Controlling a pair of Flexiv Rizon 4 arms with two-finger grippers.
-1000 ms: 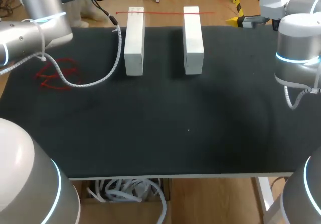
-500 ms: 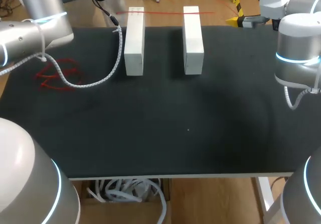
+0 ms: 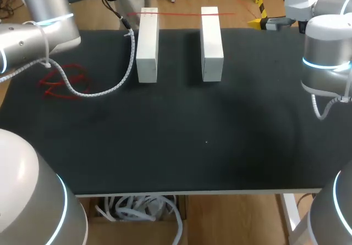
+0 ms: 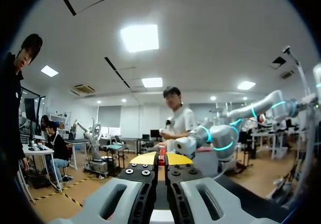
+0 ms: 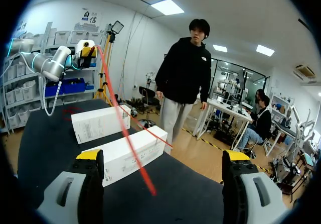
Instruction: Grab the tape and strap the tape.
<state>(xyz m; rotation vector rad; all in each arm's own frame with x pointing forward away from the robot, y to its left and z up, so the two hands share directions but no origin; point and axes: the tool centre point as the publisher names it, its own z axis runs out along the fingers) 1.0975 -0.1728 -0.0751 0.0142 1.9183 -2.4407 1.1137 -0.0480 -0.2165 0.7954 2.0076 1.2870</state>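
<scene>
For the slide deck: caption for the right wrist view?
Open right pincer faces red tape held by the left pincer, with another piece stretched over two white boxes.

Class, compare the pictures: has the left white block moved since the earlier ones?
No. The left white block keeps its place beside the right white block.

The middle and lower surface (image 3: pixel 192 146) lies open from side to side. At upper middle, the left white block (image 3: pixel 147 44) and the right white block (image 3: pixel 212 43) leave a lane between them, crossed at its far end by taut red tape (image 3: pixel 181 14) (thin, low). A coiled cable (image 3: pixel 131 53) and a red tangle (image 3: pixel 61 81) clutter the upper left.
</scene>
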